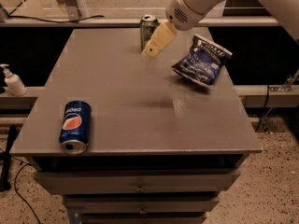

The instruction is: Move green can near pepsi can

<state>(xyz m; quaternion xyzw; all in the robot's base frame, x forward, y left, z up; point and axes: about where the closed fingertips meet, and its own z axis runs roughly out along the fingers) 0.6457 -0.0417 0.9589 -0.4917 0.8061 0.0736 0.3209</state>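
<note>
The green can [147, 28] stands upright at the far edge of the grey table [140, 101], near the middle. My gripper [156, 45] hangs from the white arm just in front of and to the right of the green can, above the tabletop, and covers part of the can's right side. The pepsi can [74, 126] lies on its side near the front left corner, its open top towards the front edge. Nothing shows in the gripper.
A dark blue chip bag [202, 60] lies at the far right of the table. A soap pump bottle [13, 80] stands on a ledge to the left. Drawers [139, 188] sit under the tabletop. A railing runs behind the table.
</note>
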